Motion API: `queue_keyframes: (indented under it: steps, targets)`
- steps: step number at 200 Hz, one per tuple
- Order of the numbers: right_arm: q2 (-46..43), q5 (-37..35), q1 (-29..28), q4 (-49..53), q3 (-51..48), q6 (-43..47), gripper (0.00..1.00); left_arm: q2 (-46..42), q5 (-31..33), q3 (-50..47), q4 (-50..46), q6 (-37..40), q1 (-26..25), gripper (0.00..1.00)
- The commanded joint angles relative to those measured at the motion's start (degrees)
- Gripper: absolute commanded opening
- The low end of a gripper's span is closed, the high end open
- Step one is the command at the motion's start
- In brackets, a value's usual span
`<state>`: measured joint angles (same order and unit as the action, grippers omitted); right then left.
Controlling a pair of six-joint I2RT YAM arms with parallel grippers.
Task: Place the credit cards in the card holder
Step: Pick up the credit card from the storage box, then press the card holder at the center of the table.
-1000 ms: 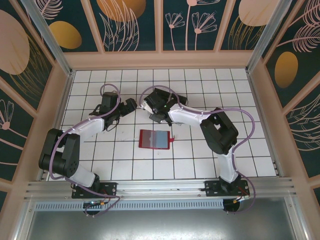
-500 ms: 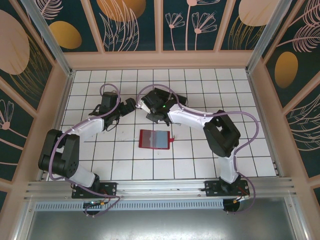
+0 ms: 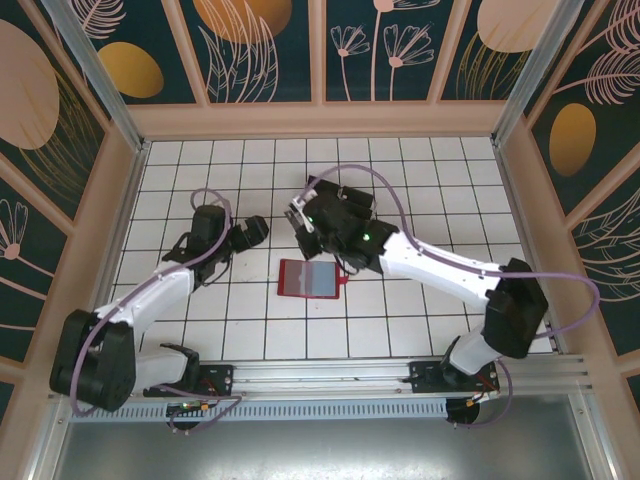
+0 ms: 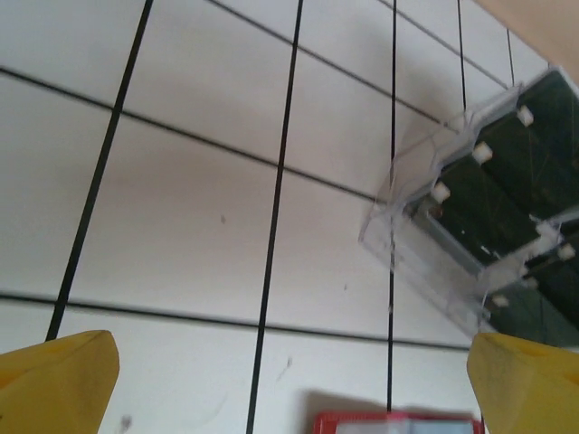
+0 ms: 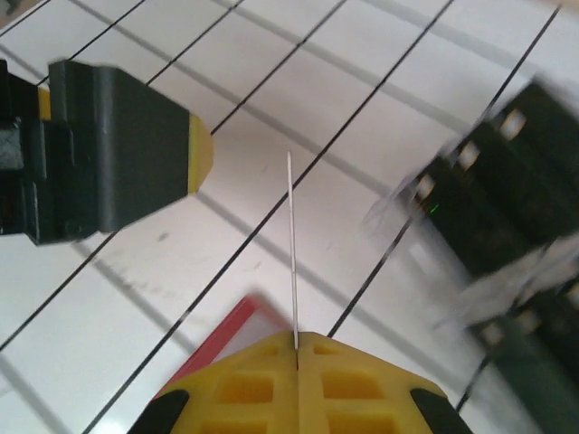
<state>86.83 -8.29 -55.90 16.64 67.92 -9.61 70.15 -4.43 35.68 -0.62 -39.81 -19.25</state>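
Having swung the right end effector (image 5: 297, 336) out beside the clear rack (image 4: 470, 217), now pinching one credit card (image 5: 291, 244) edge-on. Found just beneath those tips: the open card holder (image 3: 309, 279). Holding the left end effector (image 4: 294, 371) spread wide nearby. Probably lowering into a pocket next.

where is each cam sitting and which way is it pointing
Top external: above and behind the bases, looking down on the table; left arm and right arm show whole, holder between them.
Left wrist: low over the tiles, facing the rack; the open left gripper frames the bottom corners.
Right wrist: low, looking along the shut right gripper, which pinches a card edge-on.
Shared: both wrist views show the rack and the holder's red edge.
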Motion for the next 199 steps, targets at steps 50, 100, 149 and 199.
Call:
queue_keyframes:
  steps: [50, 100, 149, 199]
  targets:
    - [-7.5, 11.6, -0.2, -23.7, -26.3, -36.4, 0.0, -8.8, 9.7, -7.5, -6.3, -3.5, -11.8, 0.99]
    - [-6.6, 12.1, 0.4, -29.1, -32.2, -40.1, 0.0, -6.6, 12.9, -7.5, -6.0, -3.6, -14.7, 0.98]
    - [-4.7, 13.7, 2.6, -31.5, -33.8, -39.8, 0.0, -4.2, 14.1, -6.8, -5.6, -2.9, -16.2, 0.98]
    - [-3.9, 16.6, 7.6, -31.8, -36.8, -37.7, 0.0, -3.5, 14.3, -6.8, -5.3, -2.6, -16.8, 0.99]
